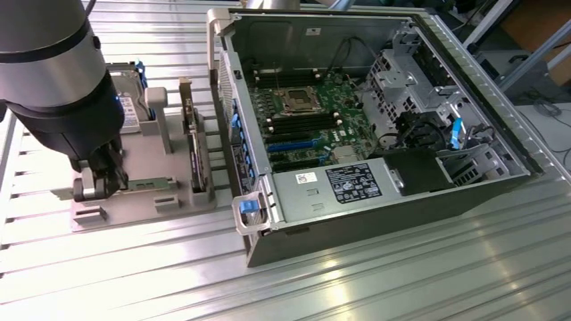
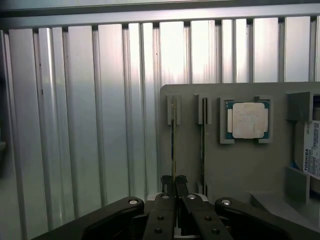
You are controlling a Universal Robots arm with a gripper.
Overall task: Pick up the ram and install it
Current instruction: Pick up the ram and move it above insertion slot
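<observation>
The ram is a thin green stick held on edge above its slot of the grey holder. My gripper is shut on the stick's middle, one black finger on each side. In the exterior view the gripper is down at the holder's front, at the exterior view's left, and a green strip of the ram shows beside it. The ram has been lifted out of its slot.
A second stick stands in the neighbouring slot. The holder also carries a square silver processor, a hard drive and an expansion card. The open computer case with its motherboard lies to the exterior view's right, on a ribbed aluminium table.
</observation>
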